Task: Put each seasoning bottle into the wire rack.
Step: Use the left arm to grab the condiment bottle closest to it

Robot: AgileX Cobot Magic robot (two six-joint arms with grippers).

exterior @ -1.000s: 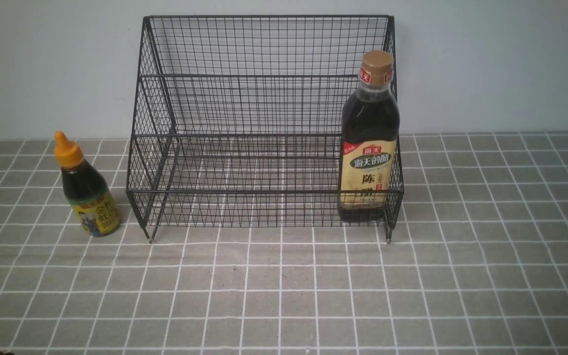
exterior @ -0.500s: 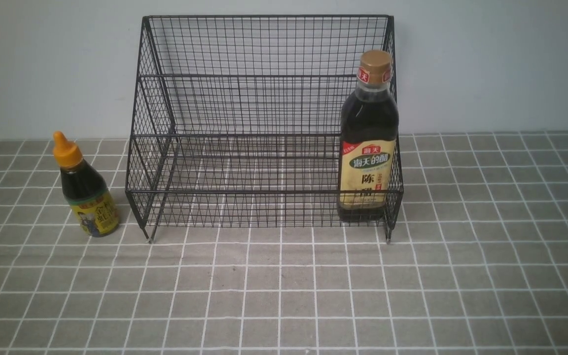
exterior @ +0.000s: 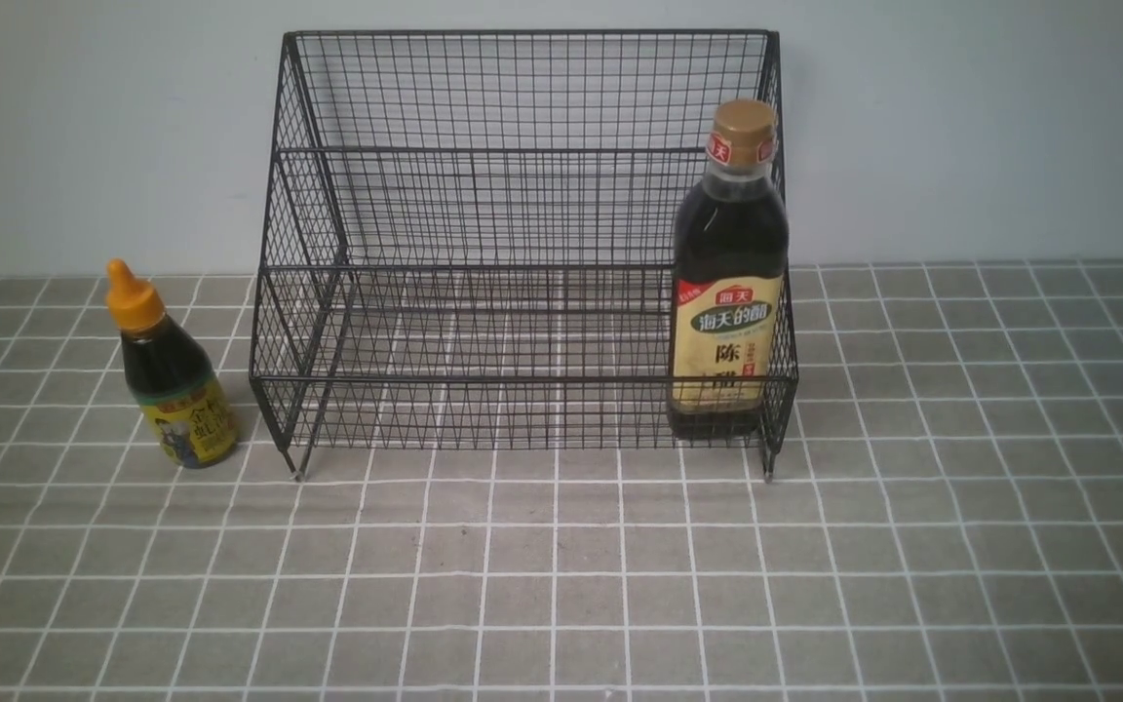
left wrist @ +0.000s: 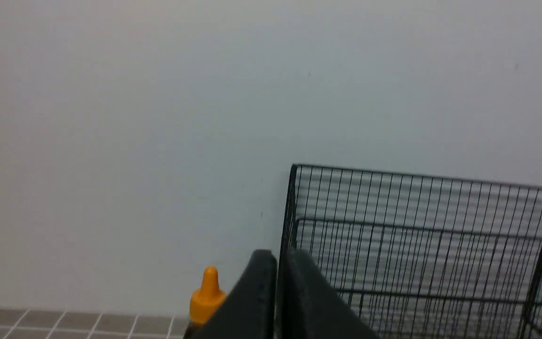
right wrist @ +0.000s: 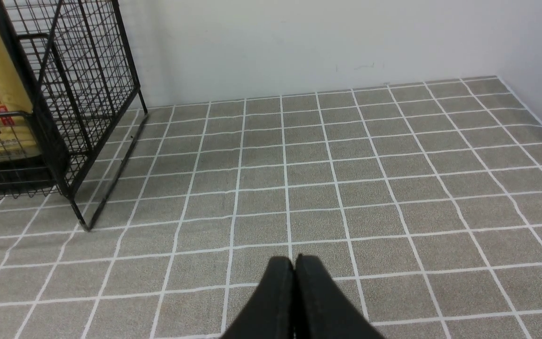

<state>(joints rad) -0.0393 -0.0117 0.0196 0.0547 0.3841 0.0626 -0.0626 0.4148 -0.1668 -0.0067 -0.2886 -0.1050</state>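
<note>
1. Tall vinegar bottle (exterior: 729, 292) stood upright inside wire rack (exterior: 484, 195), lower tier, right end.
2. Squat orange-capped bottle (exterior: 172, 380) stood outside, just left of it.
3. Left gripper (left wrist: 276, 256) and right gripper (right wrist: 294, 260) were both closed, holding nothing.

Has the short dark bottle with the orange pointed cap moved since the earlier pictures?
No. The short dark bottle stands on the same tiles, just left of the black wire rack.

Black wire rack (exterior: 522, 378); orange-capped squat bottle (exterior: 174, 390); gold-capped tall bottle (exterior: 728, 283); grey white-gridded table (exterior: 620, 585).
</note>
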